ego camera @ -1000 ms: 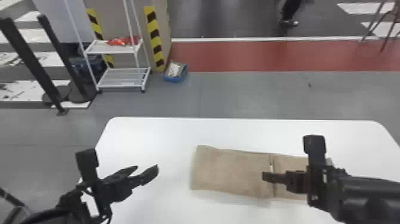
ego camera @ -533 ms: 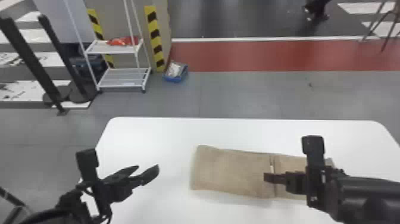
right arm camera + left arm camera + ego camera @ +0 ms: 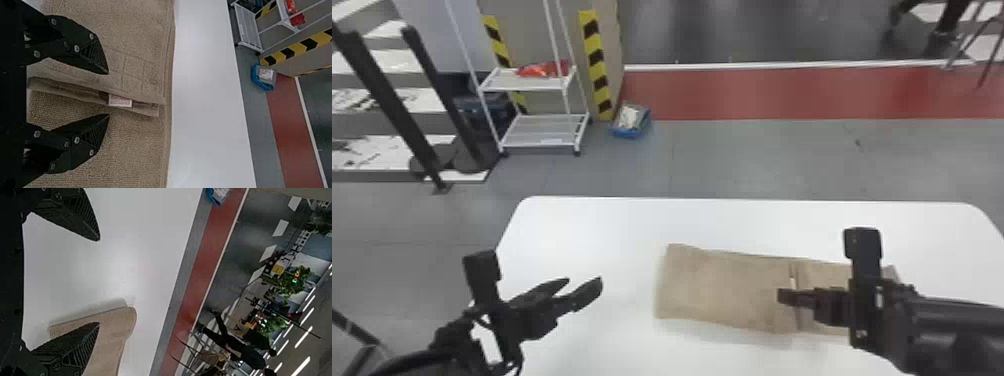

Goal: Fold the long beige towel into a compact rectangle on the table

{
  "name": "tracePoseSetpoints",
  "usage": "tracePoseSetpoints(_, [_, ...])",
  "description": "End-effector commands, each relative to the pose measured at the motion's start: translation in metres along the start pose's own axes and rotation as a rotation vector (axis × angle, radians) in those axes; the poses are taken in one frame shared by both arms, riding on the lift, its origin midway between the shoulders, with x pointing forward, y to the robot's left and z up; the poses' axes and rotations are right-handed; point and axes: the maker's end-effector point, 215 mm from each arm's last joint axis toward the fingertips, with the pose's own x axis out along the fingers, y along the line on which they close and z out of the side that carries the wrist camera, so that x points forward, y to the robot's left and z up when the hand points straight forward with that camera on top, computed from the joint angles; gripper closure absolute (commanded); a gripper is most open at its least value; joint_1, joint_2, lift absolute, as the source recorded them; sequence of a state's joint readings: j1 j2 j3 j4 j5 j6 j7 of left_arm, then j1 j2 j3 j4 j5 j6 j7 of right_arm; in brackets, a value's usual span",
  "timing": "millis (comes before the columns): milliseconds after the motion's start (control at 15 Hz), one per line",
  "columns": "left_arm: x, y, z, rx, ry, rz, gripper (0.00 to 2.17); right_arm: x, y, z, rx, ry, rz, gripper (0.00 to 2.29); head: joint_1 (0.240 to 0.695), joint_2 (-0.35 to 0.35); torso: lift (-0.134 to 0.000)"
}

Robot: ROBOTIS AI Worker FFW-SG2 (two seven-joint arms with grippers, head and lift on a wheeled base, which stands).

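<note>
The left gripper [image 3: 584, 281] stands open and empty; to its right the beige towel [image 3: 722, 287] lies on the bench [image 3: 732, 220], partly folded (hardly compact), beneath the right gripper [image 3: 109, 94], spread and empty. Another fold seems left.

Beneath the black right gripper [image 3: 782, 296], the towel [image 3: 722, 290] is plain beige with faint woven squares; just past its fingertips, a white label [image 3: 120, 102] carries reddish marks. White tabletop [image 3: 627, 325] lies between it and the black left gripper [image 3: 584, 280]. Beyond both, grey floor [image 3: 757, 160], a red strip [image 3: 757, 95] and yellow-and-black striped tape [image 3: 594, 52]; beyond the left, a white rack [image 3: 499, 81]
</note>
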State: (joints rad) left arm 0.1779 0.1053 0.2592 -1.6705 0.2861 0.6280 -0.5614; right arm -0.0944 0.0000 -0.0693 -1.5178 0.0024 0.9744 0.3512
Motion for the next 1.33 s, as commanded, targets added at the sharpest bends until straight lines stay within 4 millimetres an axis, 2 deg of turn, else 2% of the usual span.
tracePoseSetpoints(0, [0.000,0.000,0.001,0.004,-0.001,0.000,0.13,0.002,0.000,0.001,-0.001,0.001,-0.002,0.59,0.695,0.082,0.000])
tracePoseSetpoints(200, [0.000,0.001,0.001,0.007,0.002,0.001,0.14,0.005,-0.002,0.004,-0.003,0.008,-0.005,0.59,0.695,0.082,0.000])
tracePoseSetpoints(333, [0.000,0.003,0.001,0.008,0.001,0.002,0.14,0.008,-0.001,0.003,-0.003,0.016,-0.006,0.94,0.695,0.082,0.000])
tracePoseSetpoints(467, [0.001,0.004,0.001,0.008,0.002,0.004,0.14,0.010,-0.002,0.004,-0.005,0.019,-0.007,0.95,0.695,0.084,0.000])
tracePoseSetpoints(600, [0.001,0.005,0.002,0.009,0.000,0.005,0.14,0.011,-0.002,0.006,-0.005,0.017,-0.007,1.24,0.695,0.086,0.000])
tracePoseSetpoints(867, [0.002,0.007,0.002,0.010,0.001,0.008,0.14,0.007,0.011,0.026,0.031,-0.044,0.054,1.24,0.695,0.090,0.000])
tracePoseSetpoints(1000, [0.001,0.010,0.004,0.012,-0.001,0.011,0.14,-0.003,0.016,0.038,0.042,-0.078,0.074,1.24,0.695,0.096,0.000])
tracePoseSetpoints(1133, [-0.001,0.012,0.005,0.012,-0.003,0.014,0.14,-0.017,0.021,0.036,0.069,-0.098,0.100,1.24,0.695,0.101,0.000])
tracePoseSetpoints(1267, [0.001,0.013,0.006,0.009,-0.004,0.014,0.14,-0.019,0.009,0.026,0.093,-0.071,0.079,1.24,0.695,0.106,0.000])
